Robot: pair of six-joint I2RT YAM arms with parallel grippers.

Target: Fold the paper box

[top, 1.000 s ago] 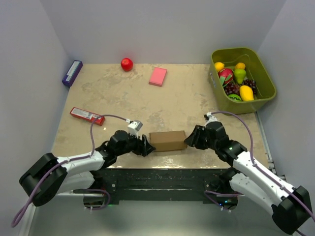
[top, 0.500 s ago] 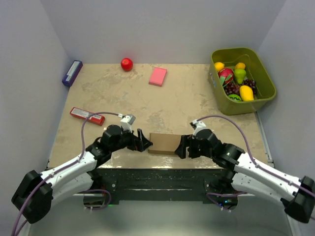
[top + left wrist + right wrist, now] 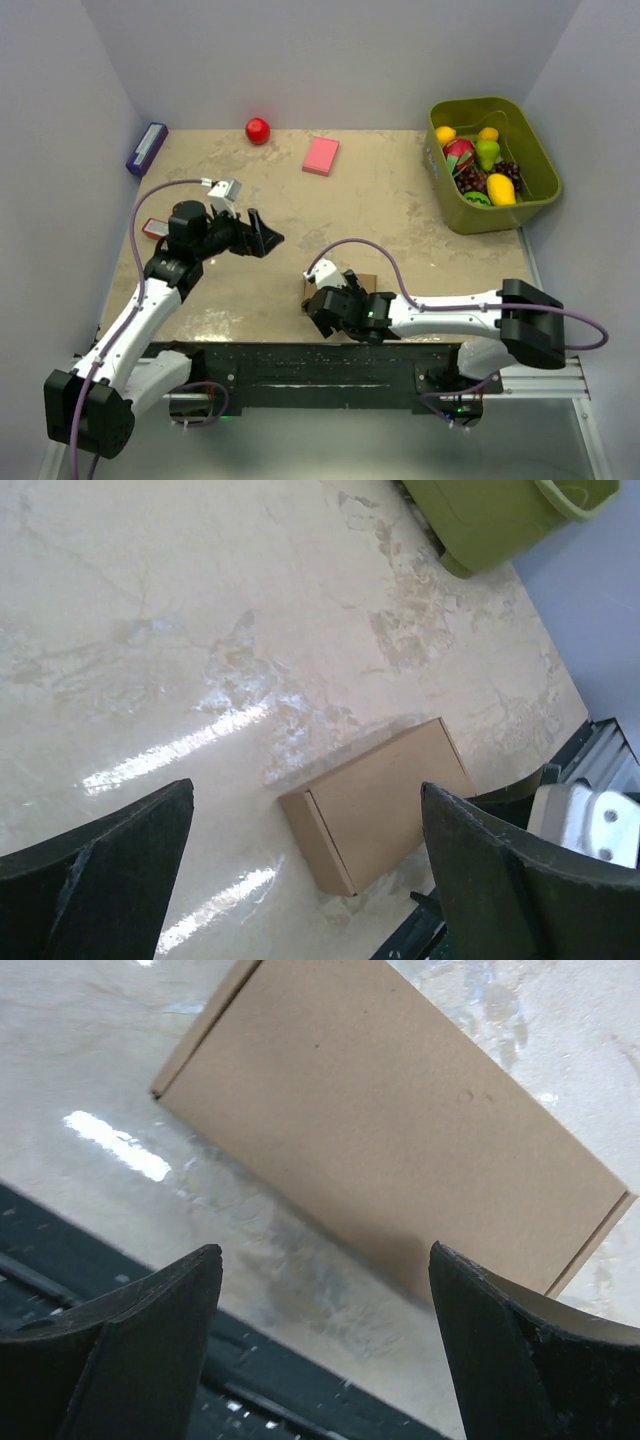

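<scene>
The paper box (image 3: 380, 805) is a small closed brown cardboard box lying flat near the table's front edge. In the top view only the left edge and the back right part of the box (image 3: 364, 281) show past my right gripper. My right gripper (image 3: 322, 305) hovers over it, open and empty. In the right wrist view the box (image 3: 400, 1130) fills the upper frame, with the right gripper (image 3: 325, 1250) spread over its near edge. My left gripper (image 3: 262, 232) is open and empty, raised to the left of the box. In its wrist view the left gripper (image 3: 305, 790) looks down on the box from above.
A green bin (image 3: 537, 150) of toy fruit stands at the back right and also shows in the left wrist view (image 3: 480, 520). A pink block (image 3: 321, 155), a red ball (image 3: 258, 130), a purple box (image 3: 146, 148) and a red flat pack (image 3: 155, 228) lie further back. The black table edge (image 3: 150, 1360) is close.
Both grippers have left the box's ends. The left arm has lifted and pulled back to the left. The right arm has swung left, so its gripper is now over the box.
</scene>
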